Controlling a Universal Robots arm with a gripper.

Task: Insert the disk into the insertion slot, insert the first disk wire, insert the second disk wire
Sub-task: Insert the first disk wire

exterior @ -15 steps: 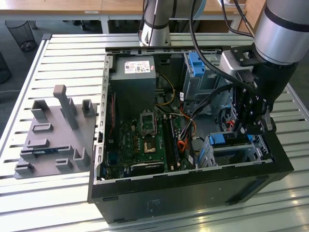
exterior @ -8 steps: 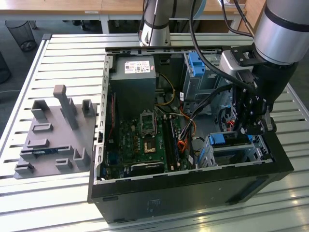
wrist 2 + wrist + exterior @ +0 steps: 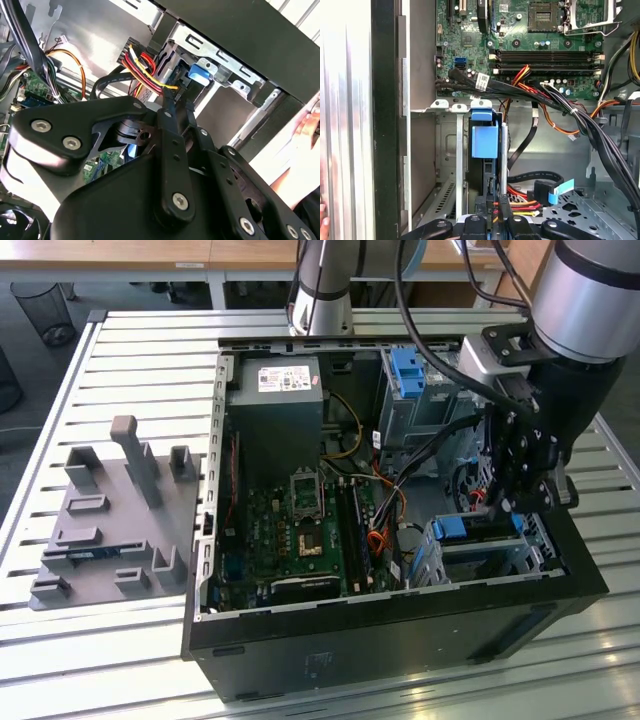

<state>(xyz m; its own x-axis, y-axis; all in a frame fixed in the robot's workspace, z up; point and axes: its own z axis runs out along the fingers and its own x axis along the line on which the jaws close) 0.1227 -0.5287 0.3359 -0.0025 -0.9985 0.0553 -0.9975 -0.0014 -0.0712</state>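
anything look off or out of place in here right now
Nothing looks damaged. One oddity: a person's hand sits just outside the case wall, close to the gripper, which holds a power wire by the disk.

Disk (image 3: 466,528) inside insertion slot (image 3: 532,552)

Mostly buried
Blue-framed silver hard drive (image 3: 484,140) sits mostly hidden in the grey perforated metal cage (image 3: 459,165) — a blurry hand (image 3: 307,130) is cropped by the edge.

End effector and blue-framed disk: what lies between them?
A black plug with red and yellow wires, gripped by the end effector, lies between it and the disk; the second wrist view shows this.
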